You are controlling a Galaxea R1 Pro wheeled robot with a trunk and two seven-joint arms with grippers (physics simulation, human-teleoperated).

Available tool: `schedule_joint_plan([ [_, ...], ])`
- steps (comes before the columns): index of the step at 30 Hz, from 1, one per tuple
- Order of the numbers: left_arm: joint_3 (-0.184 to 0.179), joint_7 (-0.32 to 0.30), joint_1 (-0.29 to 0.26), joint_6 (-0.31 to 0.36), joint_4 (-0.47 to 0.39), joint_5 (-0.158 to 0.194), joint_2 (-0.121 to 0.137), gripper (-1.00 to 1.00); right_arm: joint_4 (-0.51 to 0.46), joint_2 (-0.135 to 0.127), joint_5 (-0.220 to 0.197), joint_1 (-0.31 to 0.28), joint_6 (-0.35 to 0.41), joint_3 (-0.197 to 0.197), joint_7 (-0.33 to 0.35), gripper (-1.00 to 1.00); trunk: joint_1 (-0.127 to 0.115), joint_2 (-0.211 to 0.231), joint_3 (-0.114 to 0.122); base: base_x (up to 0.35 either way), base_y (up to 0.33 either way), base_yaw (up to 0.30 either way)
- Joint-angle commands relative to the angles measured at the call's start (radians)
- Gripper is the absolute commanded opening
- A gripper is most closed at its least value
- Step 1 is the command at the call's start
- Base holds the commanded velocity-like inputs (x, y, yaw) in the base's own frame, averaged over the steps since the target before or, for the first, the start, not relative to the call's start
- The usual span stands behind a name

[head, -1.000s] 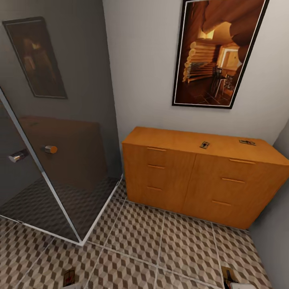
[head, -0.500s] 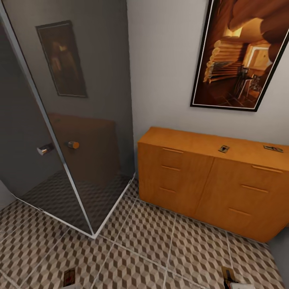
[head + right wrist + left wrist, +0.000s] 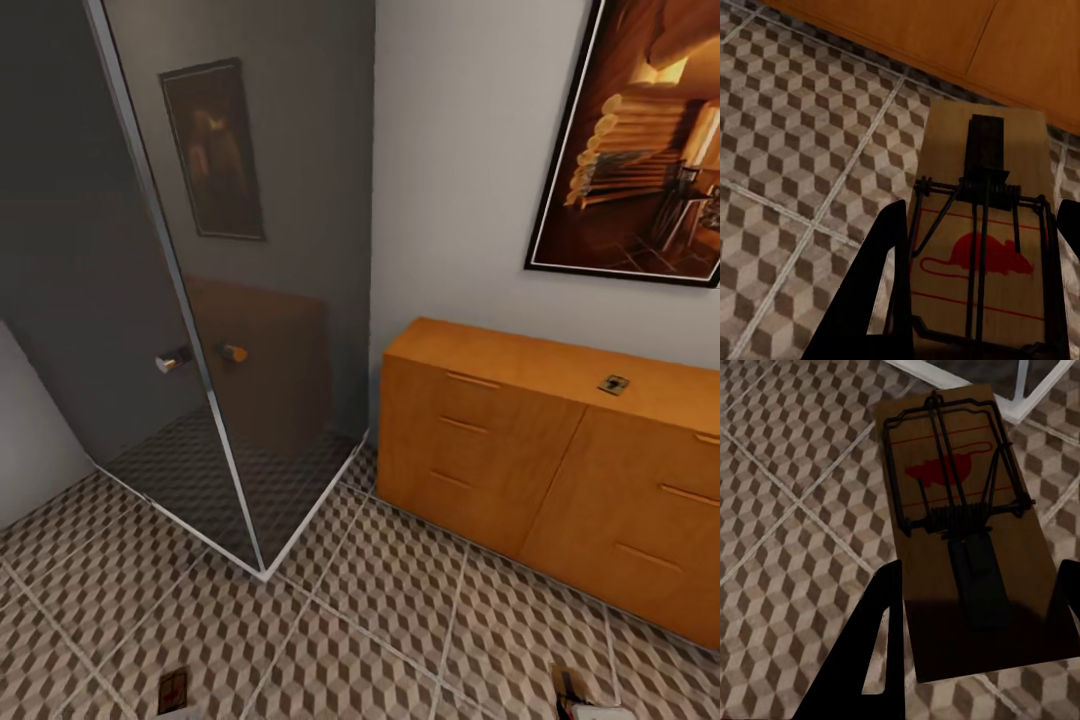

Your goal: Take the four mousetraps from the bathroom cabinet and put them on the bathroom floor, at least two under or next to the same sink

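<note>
- Against the back wall, head view: the cabinet, orange-brown, flat bar handles on its drawer fronts, runs off the picture's right edge.
- One mousetrap on the cabinet top, lying flat about midway between the front and rear edges, well apart from the two held traps.
- Framed picture of a log interior hangs on the wall above the cabinet.
- Glass shower enclosure stands left of the cabinet, dark panes, a chrome knob on its door; its corner post meets the bathroom floor just beside the cabinet's left end. The glass mirrors the cabinet and the picture.
- Left wrist view: left gripper clamped on a mousetrap held by the left gripper; dark fingers press both long edges of the board. Trap is carried above the cube-pattern tiles, wire bar and red mouse mark facing the camera, white shower sill beyond it.
- Right wrist view: right gripper likewise gripping a mousetrap held by the right gripper, a finger on each side. Trap hangs over the floor tiles, cabinet's base just beyond its far end.
- Head view, bottom edge: both held traps peep in, one low left, one low right, each above the floor.
</note>
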Motion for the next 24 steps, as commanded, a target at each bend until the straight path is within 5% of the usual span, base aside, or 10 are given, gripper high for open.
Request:
schedule_joint_plan([
  [1, -0.006, 0.009, -0.001, -0.002, 0.002, -0.006, -0.001, -1.00, 0.000, 0.001, 0.009, -0.001, -0.004, -0.009, 0.008, -1.00, 0.000, 0.000, -0.001, 0.000, 0.000, 0.249],
  [24, -0.006, 0.009, -0.001, -0.002, 0.002, -0.005, 0.001, -1.00, 0.002, 0.001, 0.009, -0.001, -0.004, -0.008, 0.008, -1.00, 0.000, 0.000, -0.001, 0.000, 0.000, 0.250],
])
